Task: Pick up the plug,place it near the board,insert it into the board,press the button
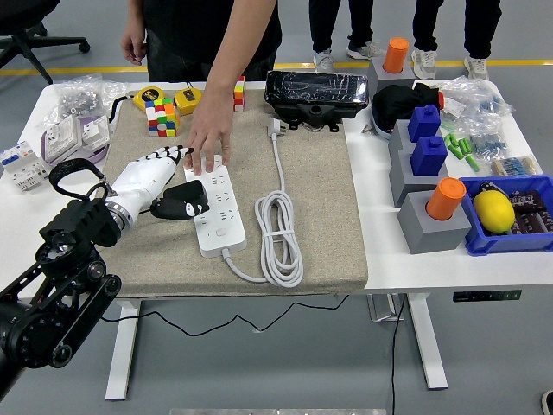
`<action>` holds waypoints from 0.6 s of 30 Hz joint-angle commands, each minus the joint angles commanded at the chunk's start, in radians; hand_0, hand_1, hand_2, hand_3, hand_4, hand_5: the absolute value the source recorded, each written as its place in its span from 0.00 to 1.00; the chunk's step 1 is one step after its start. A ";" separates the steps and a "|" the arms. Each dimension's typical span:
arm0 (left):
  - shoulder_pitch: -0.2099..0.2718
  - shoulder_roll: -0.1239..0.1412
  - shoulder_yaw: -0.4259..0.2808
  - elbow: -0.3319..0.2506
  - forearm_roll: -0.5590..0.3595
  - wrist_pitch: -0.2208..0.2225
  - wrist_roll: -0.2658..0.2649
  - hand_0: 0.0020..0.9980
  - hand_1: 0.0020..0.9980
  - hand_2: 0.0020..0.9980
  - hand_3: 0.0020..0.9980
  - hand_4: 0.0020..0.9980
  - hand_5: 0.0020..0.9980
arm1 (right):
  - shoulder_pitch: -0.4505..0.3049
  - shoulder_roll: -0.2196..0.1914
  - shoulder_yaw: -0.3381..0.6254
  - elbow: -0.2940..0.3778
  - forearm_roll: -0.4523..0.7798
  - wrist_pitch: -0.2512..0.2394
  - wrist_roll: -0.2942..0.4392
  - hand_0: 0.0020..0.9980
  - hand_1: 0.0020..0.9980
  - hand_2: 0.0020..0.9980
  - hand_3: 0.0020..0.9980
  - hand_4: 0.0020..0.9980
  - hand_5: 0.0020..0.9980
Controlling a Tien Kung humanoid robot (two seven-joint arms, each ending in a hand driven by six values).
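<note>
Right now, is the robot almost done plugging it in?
Not quite. The left hand has picked up the black plug and holds it at the left edge of the white power strip, which a person's hand steadies. Pushing it in and pressing the button are left.

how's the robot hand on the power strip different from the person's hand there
The robot hand is white with black fingertips and comes in from the left; the person's hand is bare and reaches from the far side. The robot hand grips a black plug at the power strip's left edge; the person's hand presses flat on its far end. Both touch the strip.
</note>
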 joint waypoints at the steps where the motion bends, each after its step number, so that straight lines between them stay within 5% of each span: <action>1: -0.001 0.000 0.000 0.004 0.000 -0.005 0.001 1.00 1.00 1.00 1.00 1.00 0.49 | 0.000 0.000 0.001 0.000 0.000 0.000 0.000 0.76 0.74 0.74 0.76 1.00 1.00; 7: -0.009 -0.007 0.017 0.057 0.000 0.043 -0.019 1.00 1.00 1.00 1.00 1.00 0.47 | -0.001 0.000 -0.002 0.000 0.002 -0.001 0.000 0.76 0.74 0.74 0.76 1.00 1.00; 8: -0.010 -0.007 0.018 0.063 0.000 0.053 -0.022 0.76 0.85 0.77 0.86 1.00 0.43 | -0.001 0.000 -0.003 0.000 0.003 -0.001 0.000 0.76 0.74 0.74 0.76 1.00 1.00; 13: -0.020 -0.019 0.020 0.121 -0.001 0.099 -0.036 0.76 0.85 0.77 0.86 1.00 0.43 | -0.003 0.000 -0.004 0.000 0.002 -0.002 -0.002 0.76 0.74 0.74 0.76 1.00 1.00; 14: -0.022 -0.020 0.021 0.129 -0.003 0.102 -0.037 0.49 0.64 0.59 0.72 1.00 0.40 | -0.003 0.000 -0.005 0.000 0.002 -0.002 -0.002 0.76 0.74 0.74 0.76 1.00 1.00; 18: -0.031 -0.025 0.023 0.162 -0.011 0.111 -0.044 0.49 0.64 0.59 0.72 1.00 0.40 | -0.003 -0.001 -0.007 0.000 0.004 -0.002 -0.004 0.76 0.74 0.74 0.76 1.00 1.00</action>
